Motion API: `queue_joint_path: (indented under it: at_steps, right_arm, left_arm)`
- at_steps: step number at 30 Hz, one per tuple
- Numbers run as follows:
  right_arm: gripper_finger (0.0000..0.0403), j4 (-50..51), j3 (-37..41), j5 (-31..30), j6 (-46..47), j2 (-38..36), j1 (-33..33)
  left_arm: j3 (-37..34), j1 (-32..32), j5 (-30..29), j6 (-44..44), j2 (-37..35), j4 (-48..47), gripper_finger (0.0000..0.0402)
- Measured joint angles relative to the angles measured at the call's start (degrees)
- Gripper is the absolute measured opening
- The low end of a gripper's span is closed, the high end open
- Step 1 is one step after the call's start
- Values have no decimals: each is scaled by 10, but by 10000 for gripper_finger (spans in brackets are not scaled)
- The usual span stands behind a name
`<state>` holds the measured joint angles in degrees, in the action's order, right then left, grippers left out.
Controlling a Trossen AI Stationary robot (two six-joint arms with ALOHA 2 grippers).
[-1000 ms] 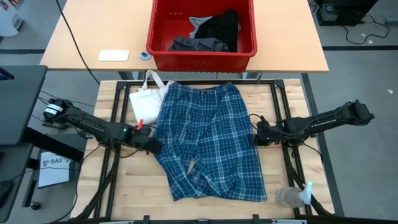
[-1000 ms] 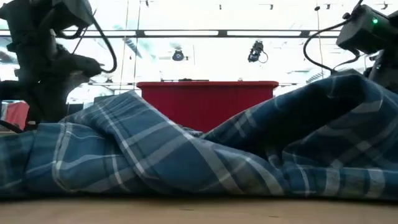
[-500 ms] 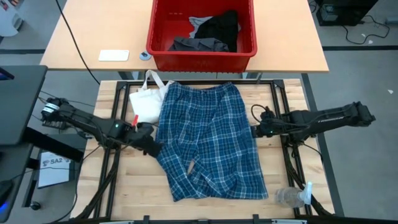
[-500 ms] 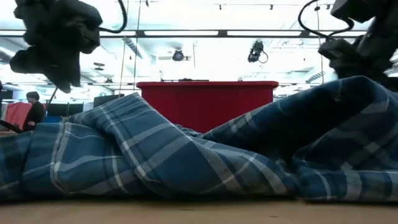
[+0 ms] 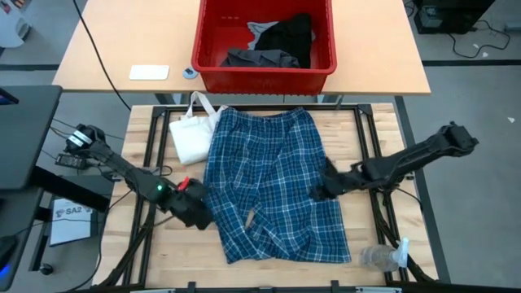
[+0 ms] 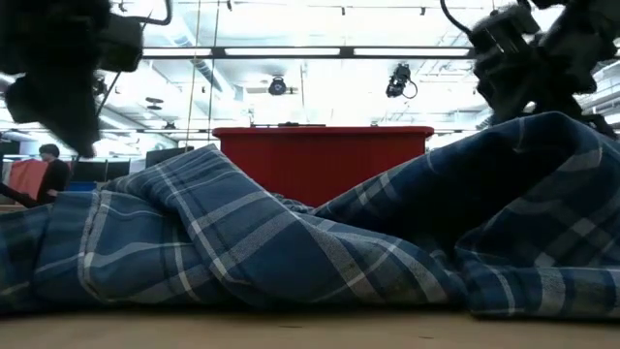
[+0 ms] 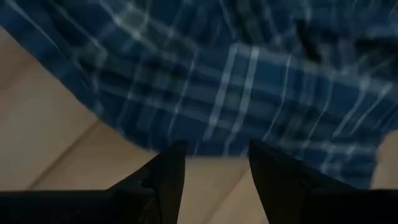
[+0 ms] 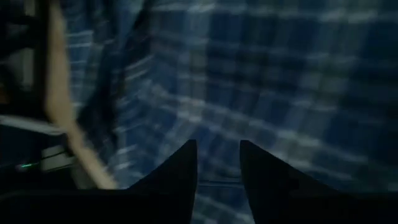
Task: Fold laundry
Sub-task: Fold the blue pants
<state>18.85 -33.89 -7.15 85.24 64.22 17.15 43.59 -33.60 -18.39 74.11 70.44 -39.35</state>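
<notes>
Plaid garment point(image 5: 273, 183) lies loose; left pincer point(image 5: 199, 216) at eight o'clock and right pincer point(image 5: 319, 189) gape empty; uneven pinches could bunch it.

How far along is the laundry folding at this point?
Early. Done: the blue-and-white plaid garment lies spread on the wooden table, unfolded. In hand: nothing; the left gripper at its left edge and the right gripper over it are both open. Left: folding it, plus the dark clothes in the red plastic bin.

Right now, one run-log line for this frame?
phase: regrasp | blue-and-white plaid cloth garment: flat on wooden table, unheld | left gripper: open, at its left edge | right gripper: open, above its right side
</notes>
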Motion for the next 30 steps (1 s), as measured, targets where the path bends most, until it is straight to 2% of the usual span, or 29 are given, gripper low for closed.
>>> queue_joint_path:
  at_steps: [5,10,13,18,20,25,30]
  right_arm:
    - [128,-128,0,-3,45,83,66]
    - [128,-202,0,69,31,152,123]
    - [128,-214,0,91,12,185,140]
    - [128,-215,0,126,-11,250,145]
    - [128,-241,-1,139,-13,270,147]
    - [128,-301,-2,123,-46,303,145]
    - [128,-357,-3,137,-99,336,107]
  left_arm:
    - [1,-39,2,2,41,70,183]
    - [0,-66,52,13,84,152,183]
    - [1,-83,41,36,103,219,183]
    - [0,-71,21,73,154,299,177]
    - [0,-62,21,81,173,361,172]
    - [1,-38,14,26,204,479,160]
    - [1,-25,12,13,237,489,151]
